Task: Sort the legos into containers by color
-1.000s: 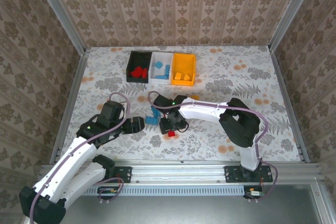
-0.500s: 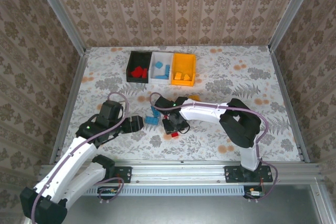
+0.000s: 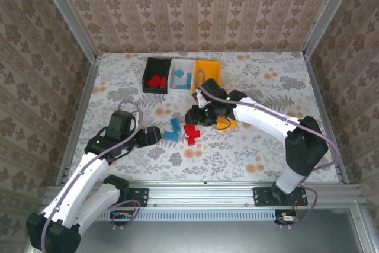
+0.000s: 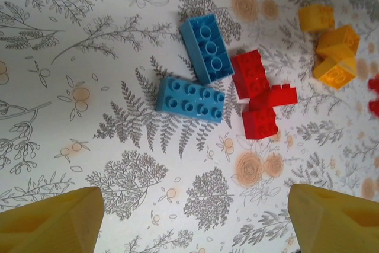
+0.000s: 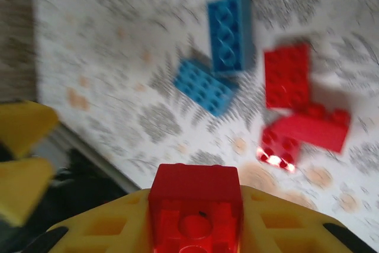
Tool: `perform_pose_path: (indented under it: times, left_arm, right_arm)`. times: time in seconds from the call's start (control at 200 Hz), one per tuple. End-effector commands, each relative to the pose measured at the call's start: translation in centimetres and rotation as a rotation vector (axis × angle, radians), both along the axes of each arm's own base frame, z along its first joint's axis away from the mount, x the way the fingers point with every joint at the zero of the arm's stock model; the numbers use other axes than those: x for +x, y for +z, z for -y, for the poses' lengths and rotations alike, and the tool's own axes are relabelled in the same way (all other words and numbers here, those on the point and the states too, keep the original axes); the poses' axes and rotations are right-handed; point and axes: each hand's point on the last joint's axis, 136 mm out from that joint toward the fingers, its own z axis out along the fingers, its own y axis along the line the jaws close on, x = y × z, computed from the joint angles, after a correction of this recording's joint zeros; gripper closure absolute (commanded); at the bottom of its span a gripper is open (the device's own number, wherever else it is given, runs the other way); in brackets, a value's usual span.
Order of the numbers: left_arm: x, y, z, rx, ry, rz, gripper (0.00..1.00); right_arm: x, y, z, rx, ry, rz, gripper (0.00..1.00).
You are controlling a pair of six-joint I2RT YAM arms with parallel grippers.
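while left fingers [image 4: 50, 220] apart, red lego [image 5: 195, 197] clenched in right fingers [image 5: 103, 229]; one blue lego [image 4: 191, 97] studs-up, the other upside down, axes skewed

One black bin [image 3: 157, 59], one white bin [image 3: 182, 61], one orange bin [image 3: 212, 62]. On the desk [image 3: 266, 87]: two blue bricks [image 4: 206, 48], three red bricks [image 4: 249, 74], three orange-yellow bricks [image 4: 335, 42]. The right gripper [image 5: 195, 235] holds one more red brick [image 5: 195, 197].

White left arm [image 3: 83, 173] and white right arm [image 3: 266, 118], both with chunky black joints, thin mauve cables [image 3: 335, 153] trailing alongside, and yellow plastic fingers [image 4: 50, 220]
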Motion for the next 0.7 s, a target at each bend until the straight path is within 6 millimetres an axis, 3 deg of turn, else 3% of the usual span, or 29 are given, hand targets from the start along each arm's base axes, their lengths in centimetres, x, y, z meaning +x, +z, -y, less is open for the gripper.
perform_pose_path:
  times: [0.0, 0.075, 0.235, 0.525, 0.69]
  left_arm:
    - [0.4, 1.2, 0.5, -0.079, 0.003, 0.015, 0.18]
    - [0.8, 1.3, 0.4, -0.106, 0.016, 0.013, 0.18]
    - [2.1, 0.9, 0.6, -0.220, 0.049, -0.015, 0.18]
    - [4.7, 1.3, -0.1, -0.423, 0.129, -0.049, 0.18]
    - [5.1, 1.5, -1.0, -0.441, 0.152, -0.057, 0.18]
  right_arm:
    - [2.7, 5.2, -3.1, 0.270, 0.049, 0.002, 0.64]
    - [5.7, 6.7, -3.7, 0.313, 0.032, 0.043, 0.64]
    - [12.8, 6.9, -5.0, 0.308, -0.047, 0.183, 0.64]
    - [24.0, 4.4, -8.8, 0.294, -0.177, 0.397, 0.63]
    - [28.3, 2.1, -10.6, 0.268, -0.227, 0.463, 0.64]
